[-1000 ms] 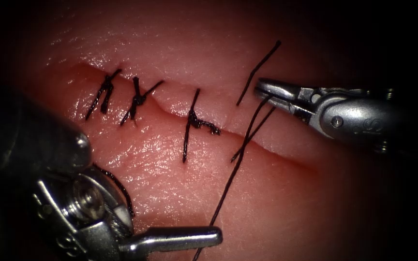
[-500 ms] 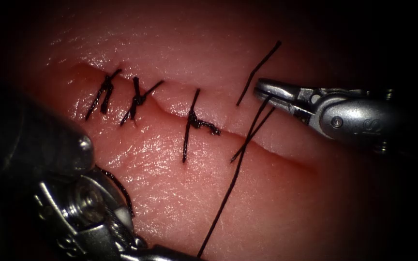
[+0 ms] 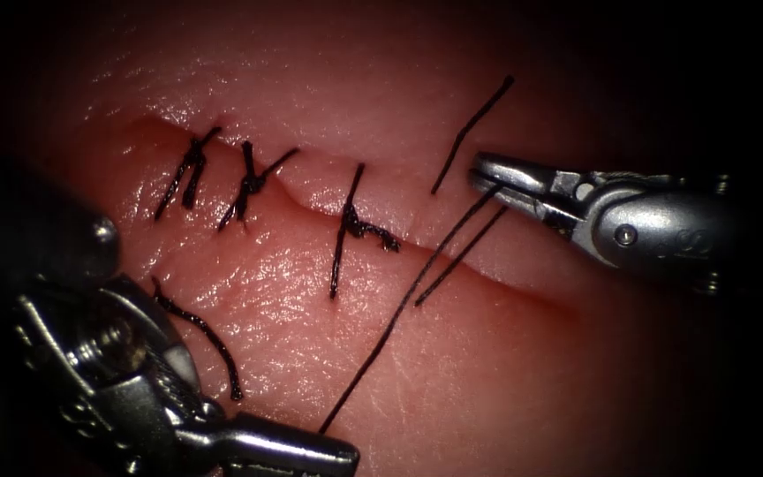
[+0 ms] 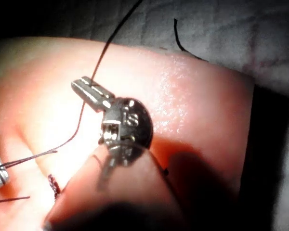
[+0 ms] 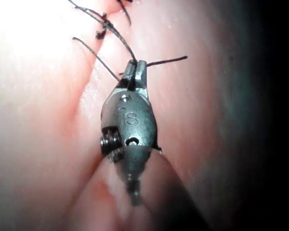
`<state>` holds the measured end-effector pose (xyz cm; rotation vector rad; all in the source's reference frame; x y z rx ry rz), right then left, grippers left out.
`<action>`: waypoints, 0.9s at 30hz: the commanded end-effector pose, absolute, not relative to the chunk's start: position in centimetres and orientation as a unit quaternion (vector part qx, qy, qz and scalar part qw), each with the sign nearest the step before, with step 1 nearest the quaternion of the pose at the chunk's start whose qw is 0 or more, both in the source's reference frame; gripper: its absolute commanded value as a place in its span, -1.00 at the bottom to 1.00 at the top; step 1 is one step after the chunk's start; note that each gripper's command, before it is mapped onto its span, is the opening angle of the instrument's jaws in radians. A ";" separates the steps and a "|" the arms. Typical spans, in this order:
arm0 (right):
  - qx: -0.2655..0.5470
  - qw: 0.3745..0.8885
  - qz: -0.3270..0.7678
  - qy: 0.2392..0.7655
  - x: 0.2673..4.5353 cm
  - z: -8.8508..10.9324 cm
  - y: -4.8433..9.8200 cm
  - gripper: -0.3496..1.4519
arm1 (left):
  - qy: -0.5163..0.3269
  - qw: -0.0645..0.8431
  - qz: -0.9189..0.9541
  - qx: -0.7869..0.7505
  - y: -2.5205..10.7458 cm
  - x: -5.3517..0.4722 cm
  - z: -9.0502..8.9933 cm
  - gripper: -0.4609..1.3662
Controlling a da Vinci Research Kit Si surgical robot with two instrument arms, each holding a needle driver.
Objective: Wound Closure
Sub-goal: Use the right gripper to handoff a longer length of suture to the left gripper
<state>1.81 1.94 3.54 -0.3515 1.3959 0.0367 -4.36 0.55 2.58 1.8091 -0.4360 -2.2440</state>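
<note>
While both grippers clamp thread — left gripper, right gripper, 3 stitches.

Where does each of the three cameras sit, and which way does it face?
Endoscope view: above and in front of the cut, showing the right tool holding thread and the left tool.
Left wrist view: on the left arm, along its shaft to the left tool, thread at its jaws.
Right wrist view: along the right shaft to the right tool.
Shared: tissue, thread.
</note>
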 end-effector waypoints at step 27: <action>-0.033 0.734 0.118 0.668 1.81 2.9 1.6 0.36 | -0.271 0.081 -0.774 0.566 1.0 -3.71 2.3 -0.88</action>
